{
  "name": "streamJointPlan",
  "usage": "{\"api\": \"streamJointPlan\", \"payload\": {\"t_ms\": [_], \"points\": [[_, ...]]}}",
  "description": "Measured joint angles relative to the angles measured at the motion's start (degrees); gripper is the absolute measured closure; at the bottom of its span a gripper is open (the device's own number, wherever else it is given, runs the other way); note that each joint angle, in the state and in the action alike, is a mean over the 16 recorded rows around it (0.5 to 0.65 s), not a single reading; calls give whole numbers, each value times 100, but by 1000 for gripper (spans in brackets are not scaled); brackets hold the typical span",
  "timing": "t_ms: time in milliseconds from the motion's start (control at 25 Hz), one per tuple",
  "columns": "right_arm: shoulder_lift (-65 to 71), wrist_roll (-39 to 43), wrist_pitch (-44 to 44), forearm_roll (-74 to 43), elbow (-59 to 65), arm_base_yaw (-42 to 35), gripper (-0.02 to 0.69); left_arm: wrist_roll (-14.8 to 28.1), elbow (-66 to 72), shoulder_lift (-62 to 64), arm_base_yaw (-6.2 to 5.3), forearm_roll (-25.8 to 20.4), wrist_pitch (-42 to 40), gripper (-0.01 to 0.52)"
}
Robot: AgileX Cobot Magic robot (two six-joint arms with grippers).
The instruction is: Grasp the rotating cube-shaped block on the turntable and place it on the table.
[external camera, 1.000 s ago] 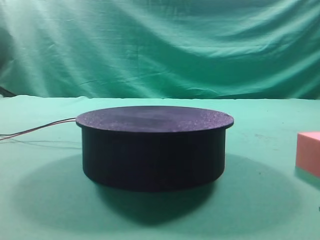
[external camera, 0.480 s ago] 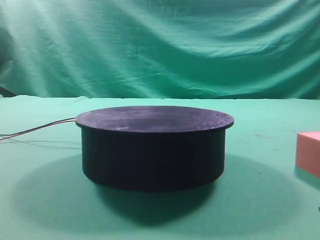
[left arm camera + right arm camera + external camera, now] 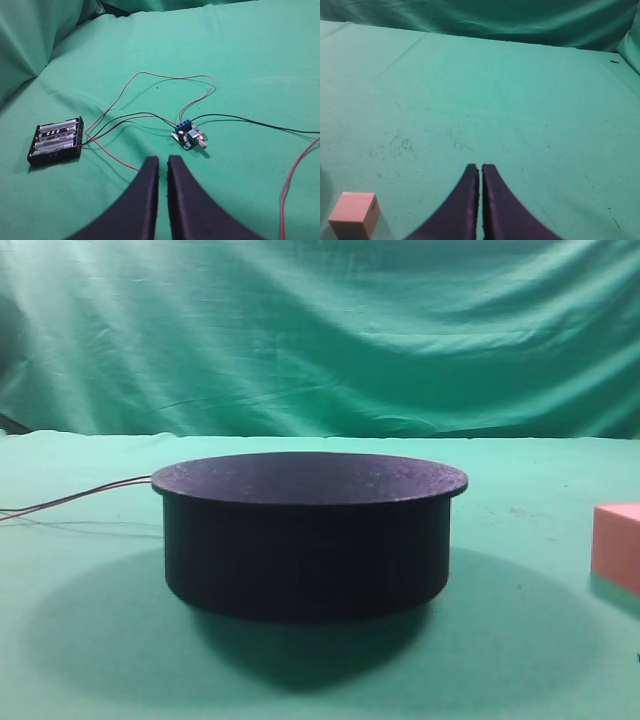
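Observation:
The black turntable [image 3: 305,532] stands in the middle of the green table [image 3: 80,640] with nothing on its top. The pink-tan cube-shaped block [image 3: 617,545] rests on the cloth at the right edge of the exterior view. It also shows in the right wrist view [image 3: 354,215], at the lower left, left of my right gripper [image 3: 480,167], which is shut and empty above bare cloth. My left gripper [image 3: 160,159] is shut and empty above the cloth, close to the wiring. Neither gripper shows in the exterior view.
Thin red wires [image 3: 75,498] trail left from the turntable. In the left wrist view a black battery holder [image 3: 56,140], a small blue circuit board [image 3: 189,136] and looping red and black wires [image 3: 150,80] lie on the cloth. A green backdrop [image 3: 320,330] hangs behind.

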Motion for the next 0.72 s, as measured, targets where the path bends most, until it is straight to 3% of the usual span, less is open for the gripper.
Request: {"api": "streamJointPlan", "payload": {"t_ms": [320,720], "points": [[0,1051,24,-787,0,0,665,0,0,0,0,0,0,514],[0,1205,33,-879,0,0,665,0,0,0,0,0,0,514]]}}
